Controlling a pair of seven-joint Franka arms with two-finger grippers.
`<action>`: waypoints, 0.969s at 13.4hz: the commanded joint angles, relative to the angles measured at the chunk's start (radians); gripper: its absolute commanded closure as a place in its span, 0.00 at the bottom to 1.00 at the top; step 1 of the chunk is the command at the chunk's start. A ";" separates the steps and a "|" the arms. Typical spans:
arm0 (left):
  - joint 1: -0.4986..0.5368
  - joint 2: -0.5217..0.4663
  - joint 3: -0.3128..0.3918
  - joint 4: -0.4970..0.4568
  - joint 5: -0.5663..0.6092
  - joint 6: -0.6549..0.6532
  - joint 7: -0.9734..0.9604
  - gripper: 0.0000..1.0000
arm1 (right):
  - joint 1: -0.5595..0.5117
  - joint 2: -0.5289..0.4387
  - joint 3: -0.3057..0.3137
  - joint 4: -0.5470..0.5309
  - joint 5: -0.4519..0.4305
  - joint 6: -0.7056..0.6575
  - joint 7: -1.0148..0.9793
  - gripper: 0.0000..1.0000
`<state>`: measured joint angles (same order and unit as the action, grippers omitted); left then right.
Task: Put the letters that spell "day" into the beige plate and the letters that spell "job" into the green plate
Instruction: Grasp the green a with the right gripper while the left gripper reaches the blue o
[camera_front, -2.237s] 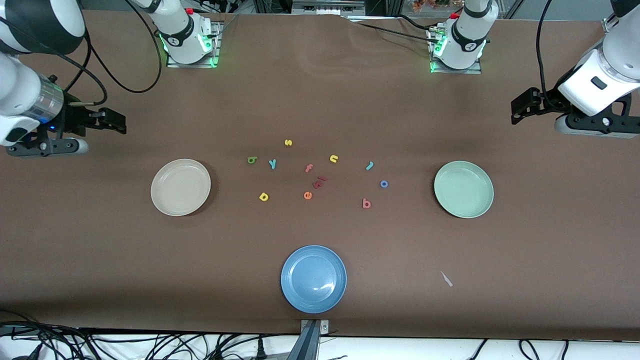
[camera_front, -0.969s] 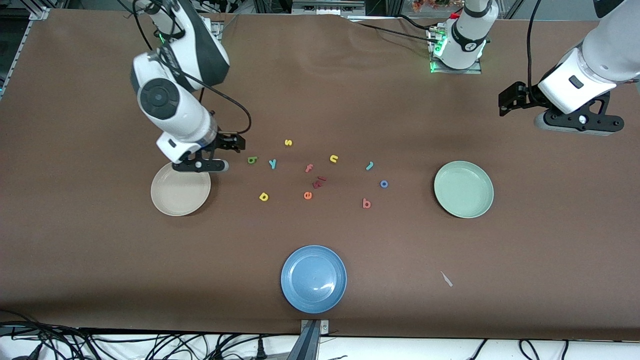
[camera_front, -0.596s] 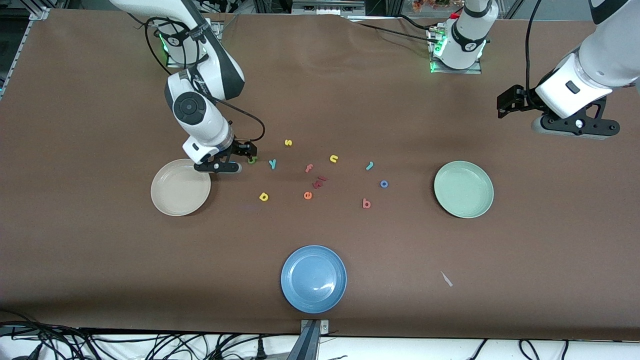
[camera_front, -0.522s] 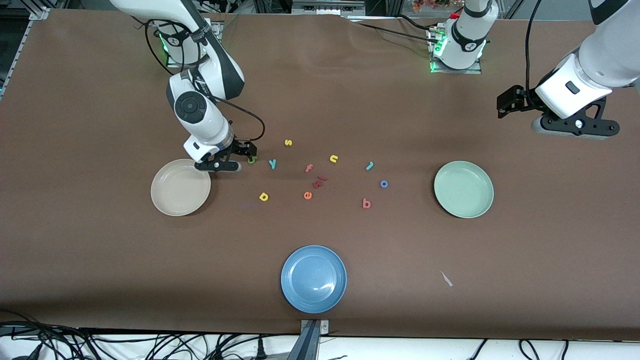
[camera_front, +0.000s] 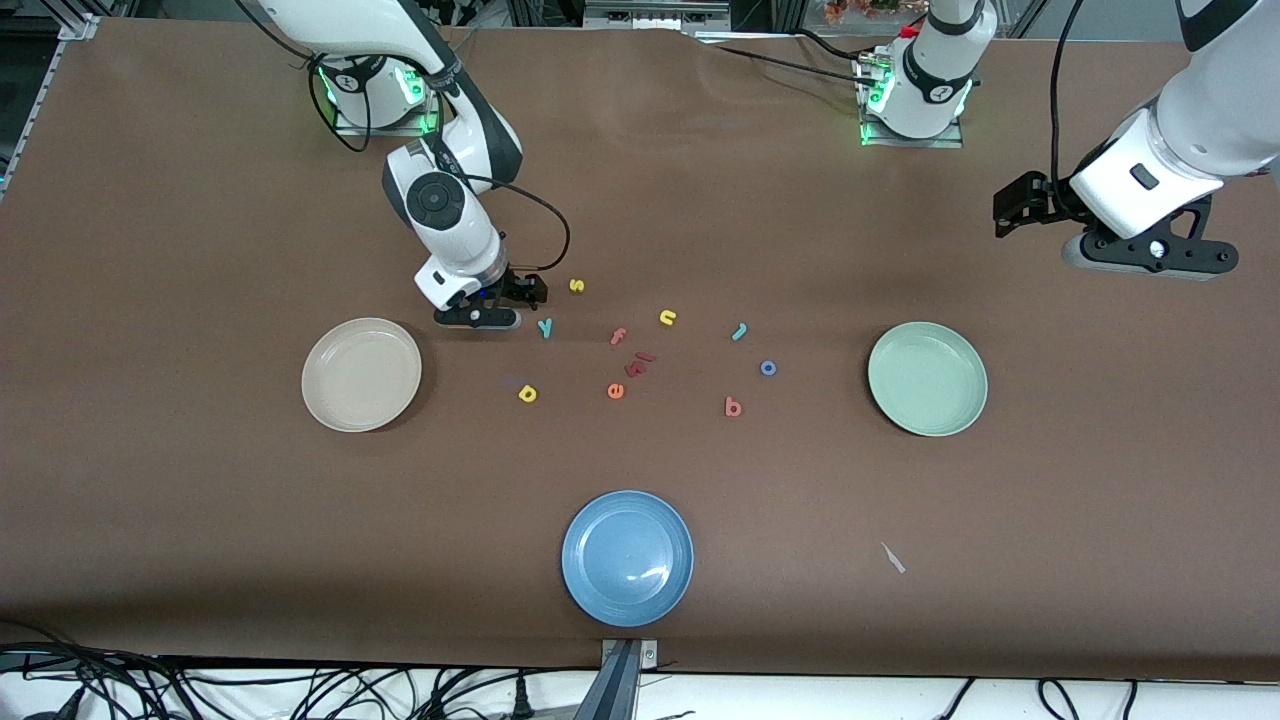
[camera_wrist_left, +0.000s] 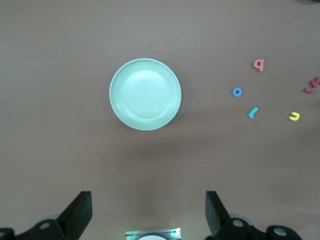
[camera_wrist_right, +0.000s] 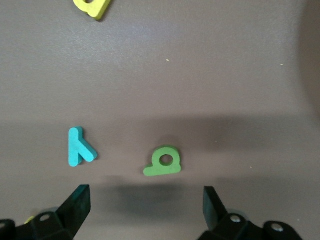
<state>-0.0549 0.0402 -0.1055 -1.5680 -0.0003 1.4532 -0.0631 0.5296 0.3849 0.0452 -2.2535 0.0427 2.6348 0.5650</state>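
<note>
Three plates, a beige plate (camera_front: 361, 375), a green plate (camera_front: 927, 378) and a blue plate (camera_front: 627, 558), accompany three yellow letters (camera_front: 576, 285) (camera_front: 668, 317) (camera_front: 527, 394), two teal letters (camera_front: 545, 327) (camera_front: 739, 331), two salmon letters (camera_front: 618, 336) (camera_front: 733, 407), one green letter (camera_wrist_right: 163, 162) (just off the fingertips of the right gripper (camera_wrist_right: 144, 200)), one blue letter (camera_front: 768, 368), one orange letter (camera_front: 615, 391) and a dark red cluster (camera_front: 638, 364) that cannot be counted.

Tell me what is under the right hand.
Under the open right hand the small green foam "a" lies flat on the brown table, shown by the right wrist view. In the front view the hand covers it.
</note>
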 joint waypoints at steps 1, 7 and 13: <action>-0.002 0.000 -0.005 0.005 -0.015 -0.011 0.005 0.00 | -0.002 0.009 -0.005 0.005 -0.017 0.014 -0.005 0.00; -0.007 0.087 -0.056 0.006 -0.006 0.019 0.005 0.00 | -0.010 0.051 -0.010 0.043 -0.024 0.014 -0.085 0.02; -0.023 0.243 -0.085 0.008 -0.006 0.134 0.005 0.00 | -0.017 0.069 -0.011 0.045 -0.024 0.007 -0.217 0.23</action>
<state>-0.0733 0.2523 -0.1875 -1.5750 -0.0005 1.5586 -0.0623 0.5231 0.4424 0.0329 -2.2245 0.0312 2.6386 0.3986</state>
